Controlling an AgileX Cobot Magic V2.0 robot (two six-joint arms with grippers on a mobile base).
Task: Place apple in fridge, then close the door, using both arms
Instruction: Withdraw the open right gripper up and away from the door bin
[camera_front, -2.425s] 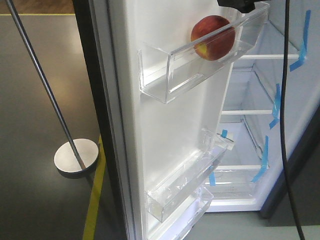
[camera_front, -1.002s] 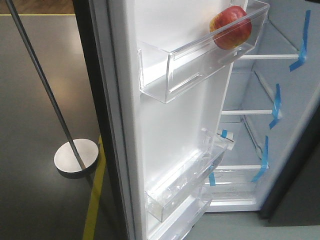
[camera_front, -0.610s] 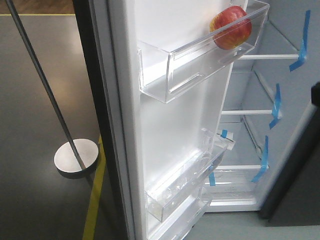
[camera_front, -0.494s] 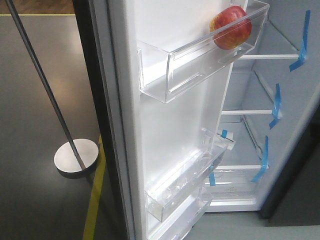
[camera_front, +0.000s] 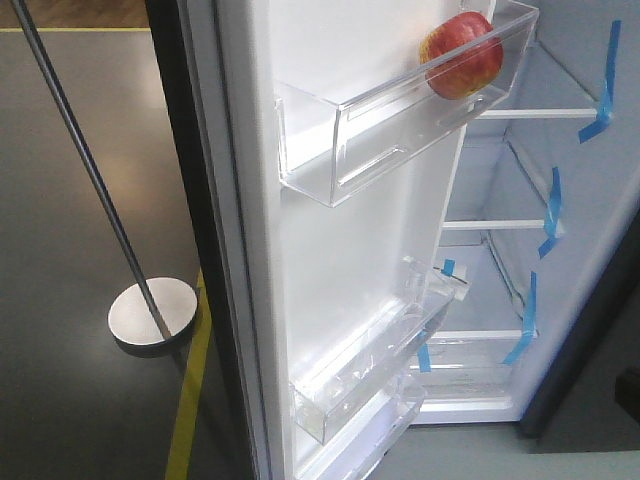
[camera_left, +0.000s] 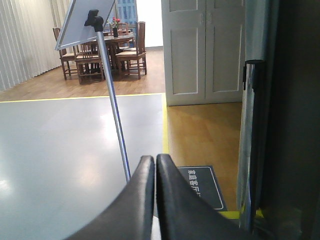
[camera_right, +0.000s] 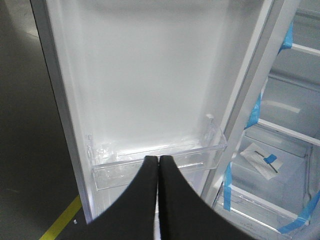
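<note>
Glossy red-yellow apple (camera_front: 462, 54) sits in the tall white-lined door's (camera_front: 340, 260) top bin. The rigid door probably swings when pushed at its free edge. Left gripper (camera_left: 154, 159) and right gripper (camera_right: 158, 159) are pinched together, empty.

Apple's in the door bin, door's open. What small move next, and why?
Probably move the left gripper right onto the door, its dark outer face, and push: the apple rests in the upper bin, and that gripper is shut, empty.
</note>
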